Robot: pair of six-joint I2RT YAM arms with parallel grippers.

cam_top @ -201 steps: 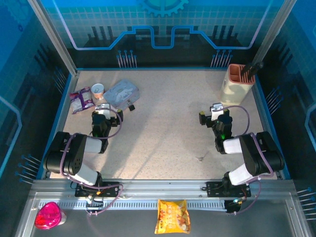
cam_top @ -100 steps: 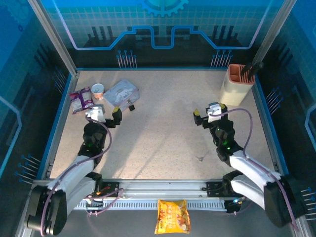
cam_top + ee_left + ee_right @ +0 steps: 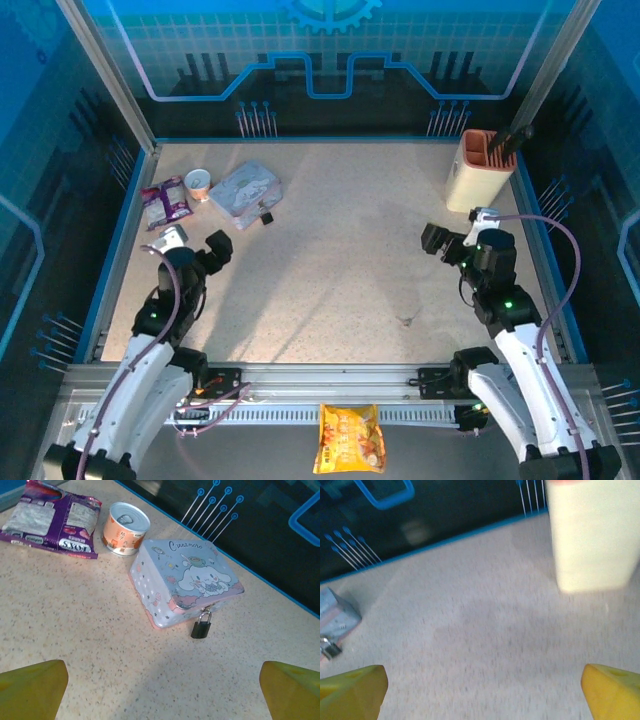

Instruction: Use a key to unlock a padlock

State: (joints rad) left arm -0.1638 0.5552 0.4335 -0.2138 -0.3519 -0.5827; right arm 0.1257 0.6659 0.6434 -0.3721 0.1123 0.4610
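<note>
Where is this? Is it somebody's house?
Probably a robot practice booth, not a house. A left arm and a right arm sit at a table, fenced by metal posts and blue circuit-pattern walls, with props like a cartoon tin and padlock.

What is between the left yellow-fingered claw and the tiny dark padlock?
Nothing visible. Only bare speckled table lies between the open left gripper and the small dark padlock, which hangs on the pale blue cartoon tin, on its near side.

speckled beige table (image 3: 330,270) ringed by blue patterned walls (image 3: 420,45).
</note>
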